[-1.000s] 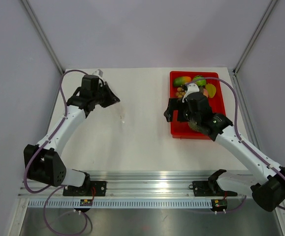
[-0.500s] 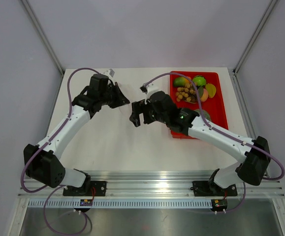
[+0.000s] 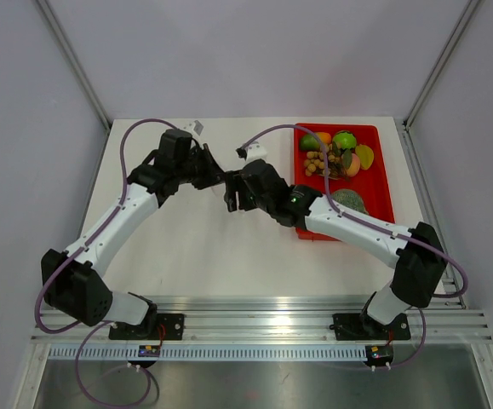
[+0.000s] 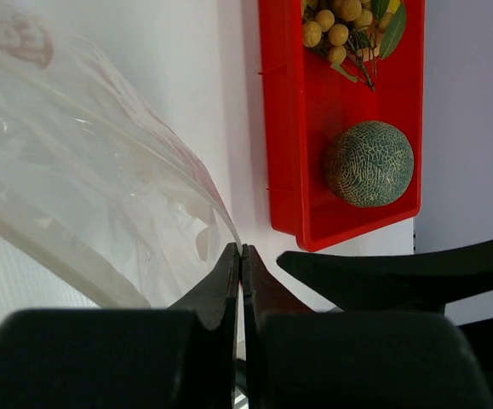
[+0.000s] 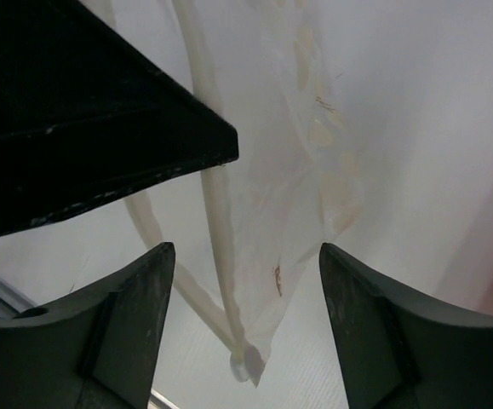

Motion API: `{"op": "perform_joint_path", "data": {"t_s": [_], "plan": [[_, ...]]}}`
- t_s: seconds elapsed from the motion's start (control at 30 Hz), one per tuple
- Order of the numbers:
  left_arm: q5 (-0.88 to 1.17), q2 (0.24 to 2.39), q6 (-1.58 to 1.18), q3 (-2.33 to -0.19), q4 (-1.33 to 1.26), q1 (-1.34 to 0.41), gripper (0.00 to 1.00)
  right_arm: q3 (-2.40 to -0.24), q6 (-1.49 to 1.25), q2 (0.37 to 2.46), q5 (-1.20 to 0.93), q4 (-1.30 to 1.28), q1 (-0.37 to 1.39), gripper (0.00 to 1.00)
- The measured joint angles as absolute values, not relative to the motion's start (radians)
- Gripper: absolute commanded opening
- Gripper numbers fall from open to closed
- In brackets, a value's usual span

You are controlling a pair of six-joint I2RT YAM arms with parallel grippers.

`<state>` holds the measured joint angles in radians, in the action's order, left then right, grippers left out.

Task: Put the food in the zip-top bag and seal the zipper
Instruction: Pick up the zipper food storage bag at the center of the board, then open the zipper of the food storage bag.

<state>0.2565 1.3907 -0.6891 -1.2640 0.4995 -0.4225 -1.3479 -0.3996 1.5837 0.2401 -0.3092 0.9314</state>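
Note:
My left gripper is shut on the edge of the clear zip-top bag, held above the table. My right gripper is open, its fingers on either side of the bag's hanging corner without touching it. The whitish zipper runs down between them. The food lies in the red tray: netted melon, longan cluster, mango, green apple, yellow piece, orange-peach fruit.
The red tray sits at the table's back right, against the right edge. The two grippers are close together at the table's middle back. My left gripper's black finger fills the upper left of the right wrist view.
My right arm has swung left from over the red tray to the bag at my left gripper. My left gripper has moved a little right with the bag.

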Motion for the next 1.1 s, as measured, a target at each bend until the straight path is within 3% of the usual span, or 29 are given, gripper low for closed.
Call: {"op": "perform_joint_path", "data": {"t_s": [0.2,0.23,0.33,0.37,0.5,0.6,0.77,0.87,0.9,1.0,1.1], "plan": [[0.259,1.384,-0.689,-1.264,0.500,-0.425,0.00,-1.353,-0.418,1.623,0.318,-0.296,0.933,0.45],[0.260,1.382,-0.689,-1.264,0.500,-0.425,0.00,-1.357,-0.418,1.630,0.324,-0.293,0.933,0.31],[0.263,1.373,-0.688,-1.262,0.500,-0.425,0.00,-1.378,-0.421,1.657,0.331,-0.281,0.934,0.06],[0.263,1.369,-0.683,-1.261,0.499,-0.425,0.17,-1.383,-0.424,1.666,0.332,-0.277,0.935,0.00],[0.275,1.343,-0.636,-1.262,0.514,-0.425,0.80,-1.383,-0.443,1.671,0.350,-0.271,0.936,0.00],[0.273,1.321,-0.591,-1.273,0.551,-0.418,0.81,-1.381,-0.462,1.671,0.357,-0.274,0.934,0.00],[0.288,1.258,-0.517,-1.296,0.604,-0.424,0.64,-1.380,-0.509,1.671,0.330,-0.260,0.923,0.00],[0.265,1.185,-0.506,-1.276,0.604,-0.429,0.60,-1.377,-0.540,1.671,0.311,-0.247,0.916,0.00],[0.247,1.156,-0.509,-1.257,0.598,-0.429,0.61,-1.374,-0.548,1.671,0.305,-0.242,0.916,0.00],[0.198,1.078,-0.535,-1.174,0.570,-0.429,0.80,-1.366,-0.566,1.671,0.289,-0.234,0.915,0.00],[0.176,1.065,-0.574,-1.106,0.534,-0.429,0.81,-1.360,-0.579,1.671,0.269,-0.225,0.915,0.00]]}}
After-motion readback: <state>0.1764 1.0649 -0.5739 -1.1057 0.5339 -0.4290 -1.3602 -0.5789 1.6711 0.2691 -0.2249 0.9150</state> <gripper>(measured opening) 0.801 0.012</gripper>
